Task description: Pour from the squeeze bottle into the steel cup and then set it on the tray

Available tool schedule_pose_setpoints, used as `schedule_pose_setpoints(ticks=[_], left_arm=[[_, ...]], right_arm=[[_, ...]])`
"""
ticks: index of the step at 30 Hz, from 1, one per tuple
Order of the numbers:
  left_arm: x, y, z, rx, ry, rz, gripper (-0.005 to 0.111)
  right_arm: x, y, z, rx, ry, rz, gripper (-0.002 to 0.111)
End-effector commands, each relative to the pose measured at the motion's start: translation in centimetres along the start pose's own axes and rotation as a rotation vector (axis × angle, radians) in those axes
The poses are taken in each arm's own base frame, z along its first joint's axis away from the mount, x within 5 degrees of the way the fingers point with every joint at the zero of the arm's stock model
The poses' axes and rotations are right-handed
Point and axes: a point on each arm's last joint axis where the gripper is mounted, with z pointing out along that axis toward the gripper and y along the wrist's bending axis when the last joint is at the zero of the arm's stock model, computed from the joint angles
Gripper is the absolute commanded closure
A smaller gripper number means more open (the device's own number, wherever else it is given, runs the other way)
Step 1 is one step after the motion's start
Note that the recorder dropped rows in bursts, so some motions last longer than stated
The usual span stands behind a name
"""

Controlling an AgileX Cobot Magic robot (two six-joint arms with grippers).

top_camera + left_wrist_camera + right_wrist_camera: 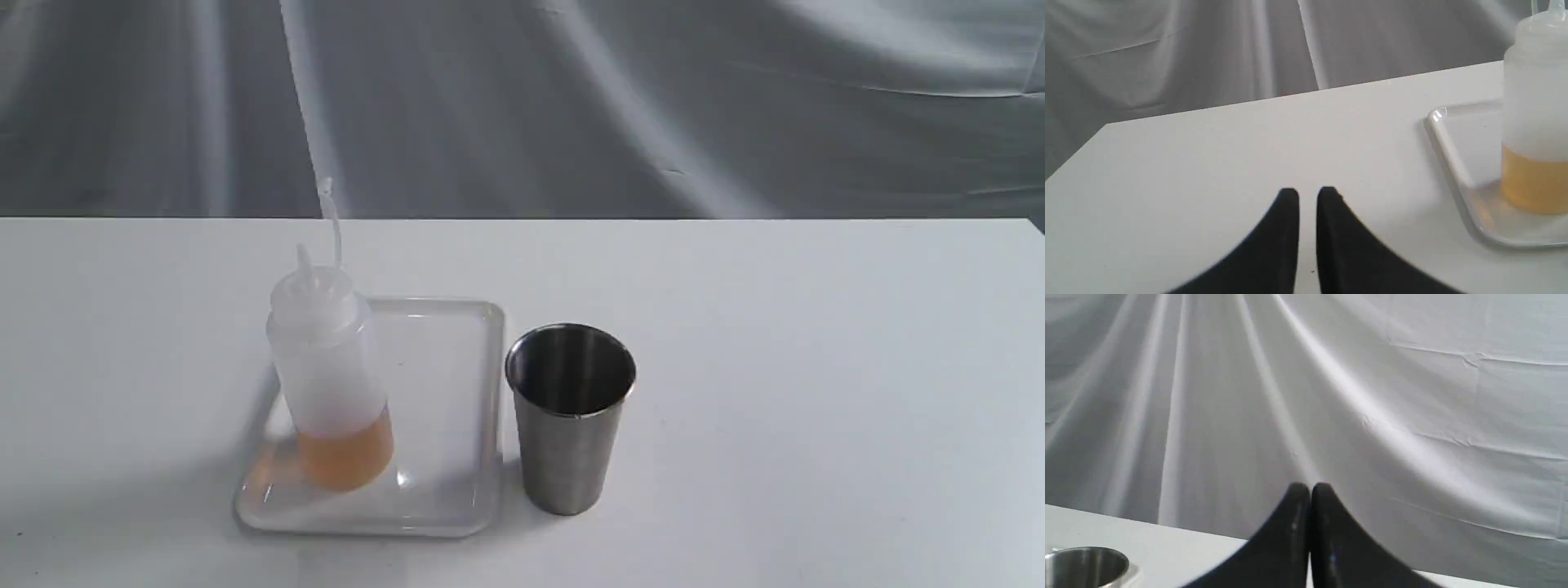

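Closest to you, your left gripper point(1307, 192) hovers over the bare white table point(816, 367). Its two black fingers are drawn narrow, with only a slim slit between the tips and nothing in it. Your right gripper point(1309, 486) is tighter still: its tips meet with barely a hairline between them, and it too holds nothing.

Read the exterior view as a clock, with 6 at the near table edge and 12 at the far one. The tray point(445, 392) lies flat on the table, at about 8 o'clock from the table's middle. The squeeze bottle point(326, 367) stands upright on it, free of both grippers, its base at about 7 o'clock from the tray's centre. Amber liquid point(347, 453) fills roughly its bottom quarter. The cone nozzle point(305, 265) is uncovered, and the thin cap strap point(331, 216) rises from the shoulder toward 12.

The steel cup point(567, 441) stands upright on the table at 3 o'clock from the tray, just beside its rim. You cannot tell whether the two touch. Its mouth is open upward and the inside is dark, so you cannot tell whether it holds any liquid. The right wrist view catches its rim low in the frame.

Past the table's far edge, at 12, hangs a creased grey cloth point(653, 98).
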Motion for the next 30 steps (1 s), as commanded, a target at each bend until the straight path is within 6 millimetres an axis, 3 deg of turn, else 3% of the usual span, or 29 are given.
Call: schedule_pose_setpoints(ticks=[1, 11, 30], left_arm=[[0.1, 0.0, 0.0, -0.001, -0.005, -0.002, 0.098], [0.1, 0.0, 0.0, -0.001, -0.005, -0.002, 0.098], [0.1, 0.0, 0.0, -0.001, -0.005, -0.002, 0.098]], right_arm=[[0.3, -0.2, -0.1, 0.04, 0.02, -0.033, 0.108], [2.7, 0.0, -0.9, 0.047, 0.296, -0.047, 0.108], [4.2, 0.4, -2.2, 0.063, 0.457, 0.014, 0.108]])
